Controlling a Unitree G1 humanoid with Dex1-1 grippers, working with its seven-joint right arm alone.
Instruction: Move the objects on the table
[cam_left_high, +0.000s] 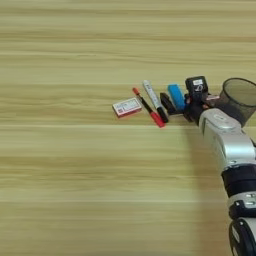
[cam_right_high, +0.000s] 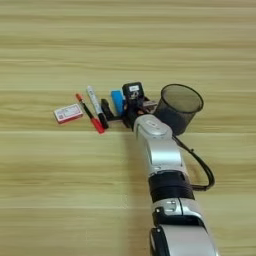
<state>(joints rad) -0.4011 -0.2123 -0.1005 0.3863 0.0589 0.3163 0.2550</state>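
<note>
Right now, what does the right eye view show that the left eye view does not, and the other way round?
Only the right eye view shows the black mesh cup whole, the cable looping off the forearm, and table to the cup's right. Only the left eye view shows more bare table to the left of the card. Both share the row: red-and-white card, red-capped pen, white marker, blue block, with the right gripper at the block; its fingers are open.
</note>
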